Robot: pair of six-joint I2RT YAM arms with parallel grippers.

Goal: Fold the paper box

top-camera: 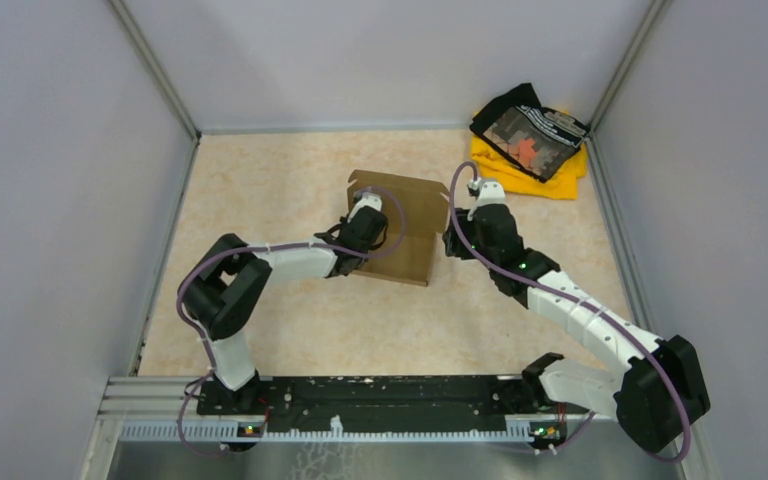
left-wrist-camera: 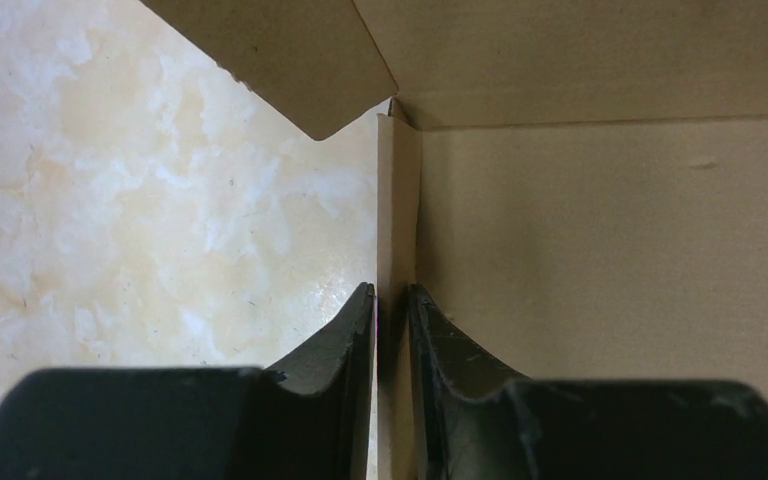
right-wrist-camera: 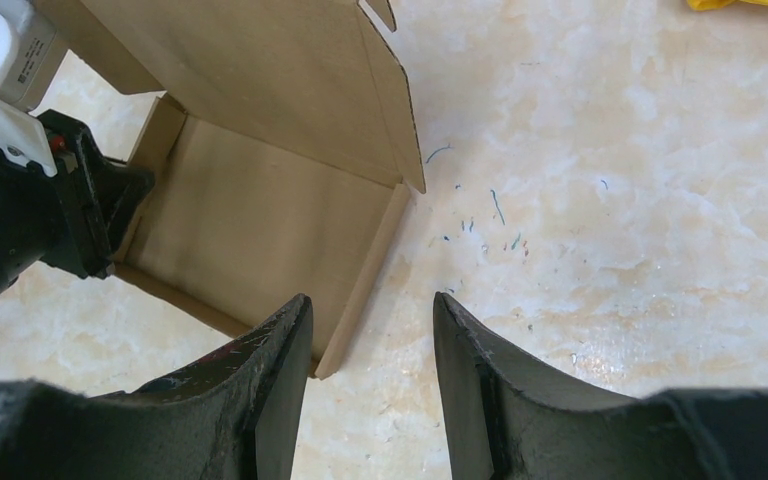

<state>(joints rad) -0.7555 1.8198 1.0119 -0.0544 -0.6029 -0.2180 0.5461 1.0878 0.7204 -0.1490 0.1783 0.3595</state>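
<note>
Now | left gripper (left-wrist-camera: 392,300): clamped on box (left-wrist-camera: 610,250) wall | right gripper (right-wrist-camera: 372,310): jaws apart, empty, beside box | box: middle of table (top-camera: 290,320)

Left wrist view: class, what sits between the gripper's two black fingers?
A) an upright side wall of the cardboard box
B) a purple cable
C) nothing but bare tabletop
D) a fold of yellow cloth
A: the left gripper pinches the thin upright side wall of the cardboard mailer box, and that wall runs straight down into the narrow gap between its fingers.
</note>
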